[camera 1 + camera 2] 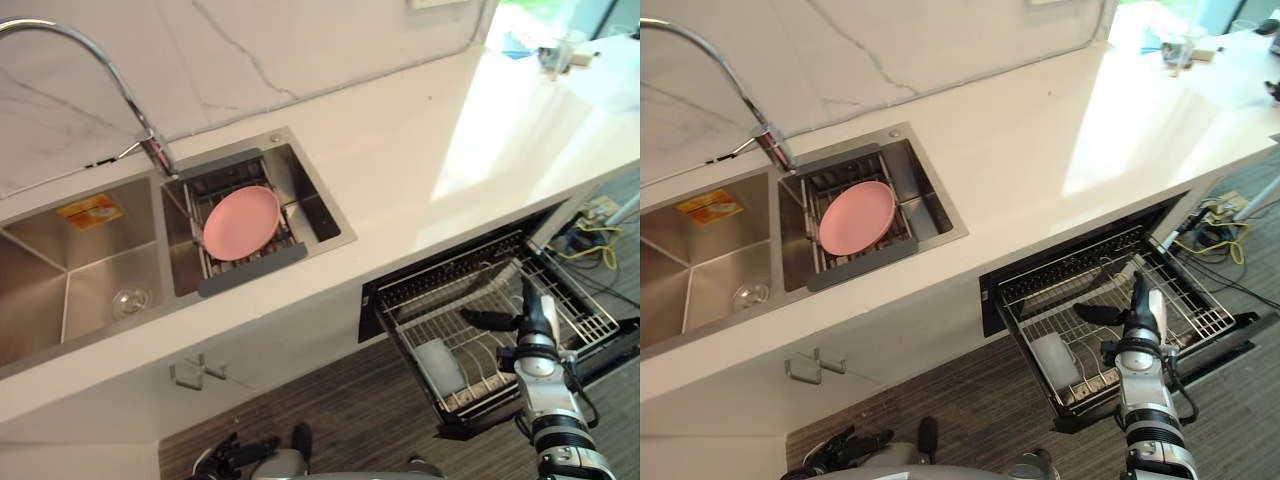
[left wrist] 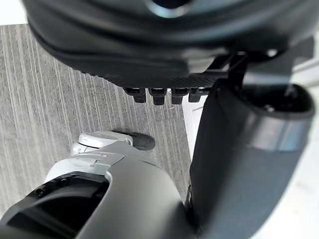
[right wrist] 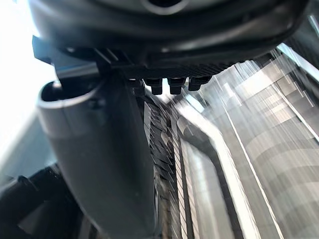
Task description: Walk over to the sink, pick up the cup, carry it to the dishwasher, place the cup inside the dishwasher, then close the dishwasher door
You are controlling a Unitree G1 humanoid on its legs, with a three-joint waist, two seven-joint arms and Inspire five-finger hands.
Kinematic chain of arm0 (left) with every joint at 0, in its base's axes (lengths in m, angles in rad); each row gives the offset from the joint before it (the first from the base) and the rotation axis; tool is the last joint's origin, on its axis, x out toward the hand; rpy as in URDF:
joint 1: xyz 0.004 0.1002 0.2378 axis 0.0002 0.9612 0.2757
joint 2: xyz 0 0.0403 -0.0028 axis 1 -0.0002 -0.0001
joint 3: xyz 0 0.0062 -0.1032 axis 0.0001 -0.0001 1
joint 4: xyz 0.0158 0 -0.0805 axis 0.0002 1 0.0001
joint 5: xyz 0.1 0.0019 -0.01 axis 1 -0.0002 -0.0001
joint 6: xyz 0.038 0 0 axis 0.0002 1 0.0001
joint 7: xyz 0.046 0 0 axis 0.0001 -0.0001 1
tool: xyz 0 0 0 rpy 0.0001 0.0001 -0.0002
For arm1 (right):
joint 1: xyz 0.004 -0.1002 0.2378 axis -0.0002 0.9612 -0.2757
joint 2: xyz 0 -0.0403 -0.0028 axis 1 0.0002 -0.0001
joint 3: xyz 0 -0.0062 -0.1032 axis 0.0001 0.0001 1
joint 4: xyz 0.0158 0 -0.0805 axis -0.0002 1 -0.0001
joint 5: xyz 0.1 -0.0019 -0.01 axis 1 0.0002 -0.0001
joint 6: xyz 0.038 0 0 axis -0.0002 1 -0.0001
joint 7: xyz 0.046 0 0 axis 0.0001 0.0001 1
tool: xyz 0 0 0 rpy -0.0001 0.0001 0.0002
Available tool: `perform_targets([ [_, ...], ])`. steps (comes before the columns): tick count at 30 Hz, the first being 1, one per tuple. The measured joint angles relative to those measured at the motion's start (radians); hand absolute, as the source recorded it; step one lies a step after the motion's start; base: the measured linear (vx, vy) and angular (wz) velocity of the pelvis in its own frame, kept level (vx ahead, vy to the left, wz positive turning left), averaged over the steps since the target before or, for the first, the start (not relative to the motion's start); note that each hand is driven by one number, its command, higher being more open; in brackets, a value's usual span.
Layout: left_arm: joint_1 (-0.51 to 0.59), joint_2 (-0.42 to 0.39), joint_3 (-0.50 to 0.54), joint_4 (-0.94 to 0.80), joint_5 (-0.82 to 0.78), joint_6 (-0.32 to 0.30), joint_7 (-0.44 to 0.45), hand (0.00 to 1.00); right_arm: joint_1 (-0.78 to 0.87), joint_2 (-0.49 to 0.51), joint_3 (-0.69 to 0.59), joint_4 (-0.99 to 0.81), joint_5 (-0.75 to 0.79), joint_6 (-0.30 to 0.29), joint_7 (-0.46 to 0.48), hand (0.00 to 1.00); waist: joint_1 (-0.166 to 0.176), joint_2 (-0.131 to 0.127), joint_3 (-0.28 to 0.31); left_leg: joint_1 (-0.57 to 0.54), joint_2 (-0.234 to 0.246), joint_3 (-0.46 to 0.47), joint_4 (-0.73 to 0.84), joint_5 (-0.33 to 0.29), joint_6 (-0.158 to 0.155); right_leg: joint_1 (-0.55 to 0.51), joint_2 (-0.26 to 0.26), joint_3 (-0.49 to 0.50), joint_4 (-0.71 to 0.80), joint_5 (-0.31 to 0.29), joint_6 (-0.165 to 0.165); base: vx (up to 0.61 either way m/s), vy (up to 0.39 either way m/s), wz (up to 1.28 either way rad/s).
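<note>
A pale, see-through cup lies in the near left corner of the wire rack of the open dishwasher under the counter. My right hand hovers over the middle of that rack, open, fingers straight and thumb spread toward the cup, holding nothing. In the right wrist view its thumb and fingertips point at the rack wires. The dishwasher's dark door hangs open past the rack. My left hand hangs low over the floor, open and empty, its fingertips straight.
A pink plate rests on a drain rack in the small right sink basin; the large left basin holds a drain and an orange-yellow label. A curved faucet rises behind them. White counter runs right. Cables lie on the floor.
</note>
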Motion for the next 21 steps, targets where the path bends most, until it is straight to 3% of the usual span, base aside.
perform_targets([
  [2,0.001,-0.006,0.000,0.001,-0.008,0.007,0.012,1.00,0.037,0.003,-0.031,-0.108,0.017,0.000,0.009,1.00,-0.005,0.003,-0.020,0.001,0.006,0.018,0.000,-0.003,-0.003,-0.012,0.005,0.019,-0.001,0.002,-0.003,-0.02,-0.020,-0.30],
  [5,0.009,-0.032,0.014,0.009,-0.050,0.011,0.022,1.00,0.111,0.043,-0.088,-0.305,0.207,-0.006,0.088,1.00,-0.023,-0.008,-0.038,0.007,0.015,0.032,0.000,-0.008,-0.007,-0.015,0.016,0.038,-0.014,0.009,-0.007,0.00,-0.033,-0.23],
  [7,0.011,-0.049,0.060,0.029,-0.123,0.014,0.014,1.00,0.171,0.112,-0.099,-0.435,0.507,-0.025,0.222,1.00,-0.038,-0.017,-0.054,0.020,0.031,0.062,0.000,-0.014,-0.015,-0.015,0.035,0.067,-0.029,0.018,-0.016,-0.01,-0.033,-0.36],
  [11,-0.002,-0.054,0.091,0.089,-0.223,0.004,-0.023,1.00,0.234,0.213,-0.052,-0.536,0.741,-0.044,0.359,1.00,-0.054,-0.024,-0.062,0.033,0.046,0.084,0.001,-0.018,-0.021,-0.015,0.051,0.090,-0.035,0.022,-0.022,-0.04,-0.039,-0.22],
  [18,0.005,-0.057,0.099,0.179,-0.293,-0.037,-0.040,1.00,0.320,0.296,0.103,-0.770,0.759,-0.202,0.398,1.00,-0.054,-0.018,-0.067,0.007,0.062,0.081,0.016,-0.030,-0.025,-0.023,0.066,0.089,-0.046,0.021,-0.027,-0.02,-0.015,0.01],
  [21,0.005,-0.062,0.137,0.203,-0.300,-0.045,-0.051,1.00,0.324,0.296,0.148,-0.802,0.787,-0.235,0.436,1.00,-0.057,-0.016,-0.066,-0.078,0.059,0.069,0.140,-0.062,-0.022,-0.018,0.054,0.038,-0.033,0.014,-0.031,0.01,-0.008,0.51],
])
